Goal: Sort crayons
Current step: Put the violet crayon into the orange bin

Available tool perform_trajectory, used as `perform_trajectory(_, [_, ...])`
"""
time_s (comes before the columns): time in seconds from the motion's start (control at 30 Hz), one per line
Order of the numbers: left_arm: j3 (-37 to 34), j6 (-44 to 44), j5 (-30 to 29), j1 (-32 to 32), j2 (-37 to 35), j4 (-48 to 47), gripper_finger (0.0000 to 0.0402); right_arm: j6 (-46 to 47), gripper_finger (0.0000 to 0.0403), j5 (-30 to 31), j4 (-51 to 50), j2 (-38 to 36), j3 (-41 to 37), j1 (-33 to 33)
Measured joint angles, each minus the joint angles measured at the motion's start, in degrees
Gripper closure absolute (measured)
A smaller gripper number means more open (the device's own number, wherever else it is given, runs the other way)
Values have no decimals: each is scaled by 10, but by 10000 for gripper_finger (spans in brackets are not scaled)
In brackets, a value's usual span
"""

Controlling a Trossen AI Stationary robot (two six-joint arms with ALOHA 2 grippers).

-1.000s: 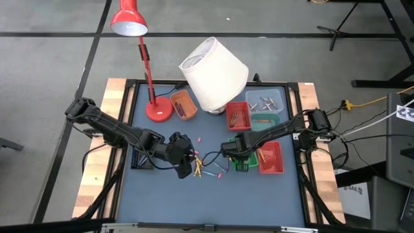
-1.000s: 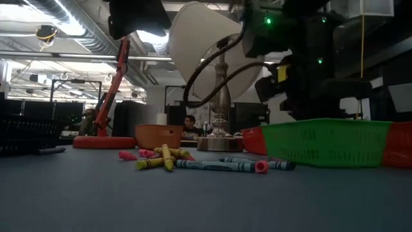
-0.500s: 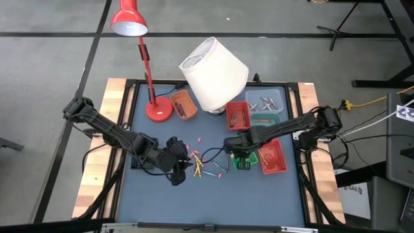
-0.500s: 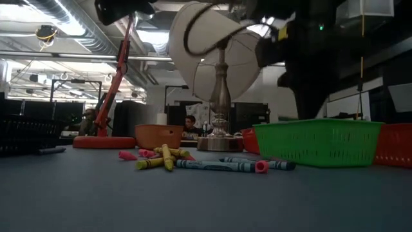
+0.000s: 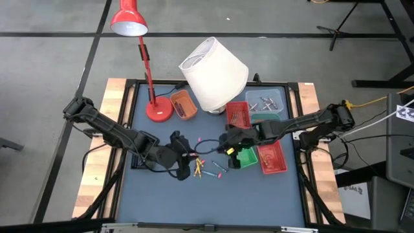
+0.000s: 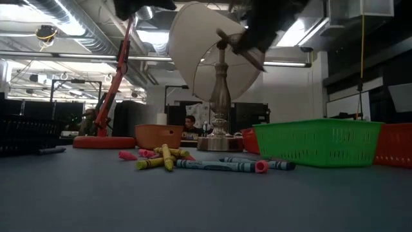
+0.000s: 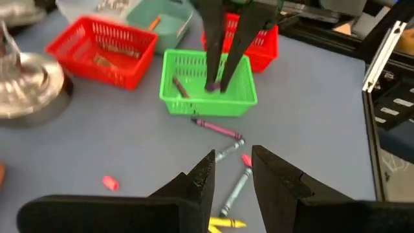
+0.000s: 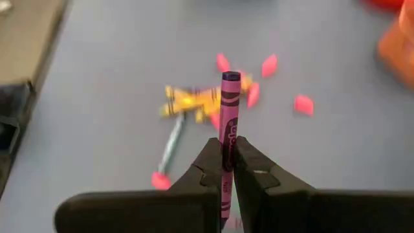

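Pinching a purple crayon [image 8: 229, 129], right gripper [image 8: 225, 169], seen best at its wrist; left gripper [image 7: 233, 169] spread

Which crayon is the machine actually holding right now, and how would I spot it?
Find the green tray right of the table's middle. Just beside it, above the scattered crayons, hangs the right pincer. Pinched in it is a purple crayon, the only one lifted off the table.
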Motion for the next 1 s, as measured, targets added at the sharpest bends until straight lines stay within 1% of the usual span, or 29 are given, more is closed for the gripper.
perform_trajectory(0.2, [0,80,0,4,0,49,315,-38,387,0,107,0,0,0])
perform_trajectory(0.33, [0,103,0,4,0,57,315,-61,387,0,160,0,0,0])
perform_trajectory(0.53, [0,103,0,4,0,58,314,-83,387,-1,195,1,0,1])
perform_trajectory(0.7, [0,104,-17,14,0,86,314,-83,386,-9,213,1,0,1])
perform_trajectory(1.0, [0,104,-14,38,0,105,315,-83,386,-9,216,1,0,1])
